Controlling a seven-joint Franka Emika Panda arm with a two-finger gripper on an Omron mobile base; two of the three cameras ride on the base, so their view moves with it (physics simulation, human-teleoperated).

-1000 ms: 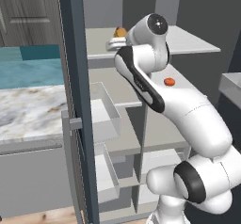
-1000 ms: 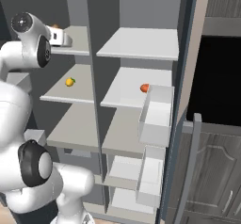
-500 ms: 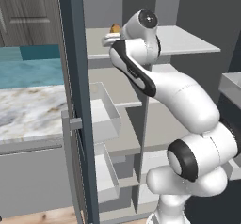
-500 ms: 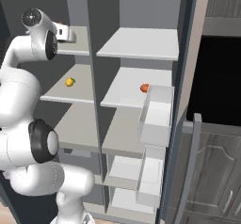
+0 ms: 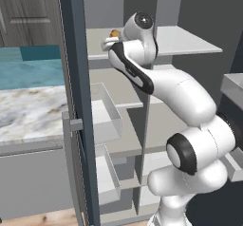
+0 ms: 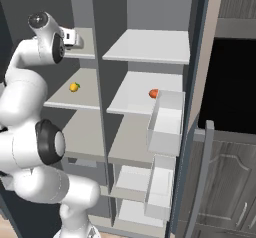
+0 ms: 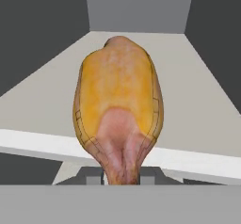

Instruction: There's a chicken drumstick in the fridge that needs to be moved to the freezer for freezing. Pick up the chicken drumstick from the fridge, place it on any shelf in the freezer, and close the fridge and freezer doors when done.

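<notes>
From the left base view we see our arm reaching up into the freezer, the chicken drumstick a golden lump at the top shelf level, just past the open freezer door. From the right base view, the gripper sits at that same top shelf, while a small yellow item lies one shelf lower and an orange-red item rests in the fridge. Through the hand view, the drumstick sits clamped between our jaws, narrow end nearest us, above the off-white shelf.
</notes>
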